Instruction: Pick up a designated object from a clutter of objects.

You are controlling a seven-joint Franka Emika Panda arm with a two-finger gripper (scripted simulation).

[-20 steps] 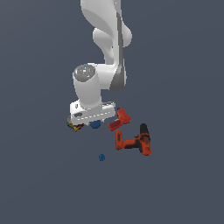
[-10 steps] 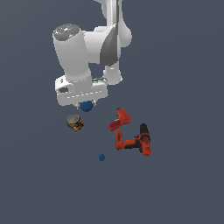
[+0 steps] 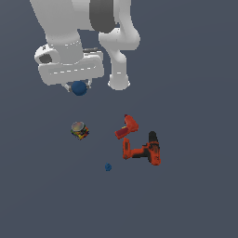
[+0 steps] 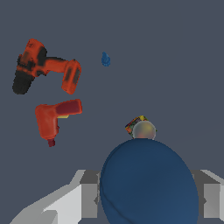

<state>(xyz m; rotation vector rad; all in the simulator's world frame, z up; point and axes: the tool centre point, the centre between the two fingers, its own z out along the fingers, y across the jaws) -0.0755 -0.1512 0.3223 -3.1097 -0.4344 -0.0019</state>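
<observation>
Dark-blue ball (image 3: 79, 88) sits clamped in the pincer (image 3: 78, 86) (raised above the can (image 3: 79, 130)).

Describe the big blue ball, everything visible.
The big blue ball is plain dark blue, smooth and matte, with a thin dark curved line down one side. It sits clamped in the pincer, hanging under the white hand, lifted well clear of the can and the tools on the floor. In the wrist view it fills the space between the grey fingers.

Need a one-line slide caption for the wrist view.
Gripper shut on the large smooth dark-blue ball, above the silver-topped can, red tool, orange-black power drill and small blue object.
</observation>
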